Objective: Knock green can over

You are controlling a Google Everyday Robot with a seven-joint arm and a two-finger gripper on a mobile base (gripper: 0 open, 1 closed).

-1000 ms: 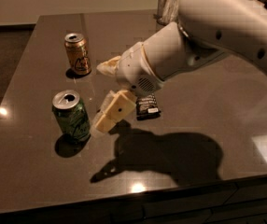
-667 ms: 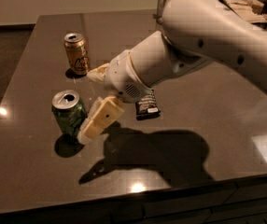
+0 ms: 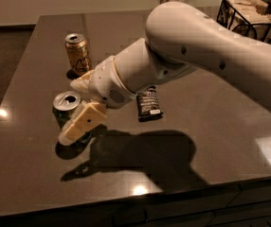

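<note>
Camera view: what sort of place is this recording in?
Probably an office break area: a dark glossy counter, a green can and gold can, a wire basket at the back. The gripper is at the green can.

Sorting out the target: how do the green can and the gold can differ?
The green can sits nearer the front edge of the table; the gold can stands farther back. The gripper is at the green can, one finger hiding much of its side; the gold can is in full view. Both look upright, with silver tops and similar size.
</note>
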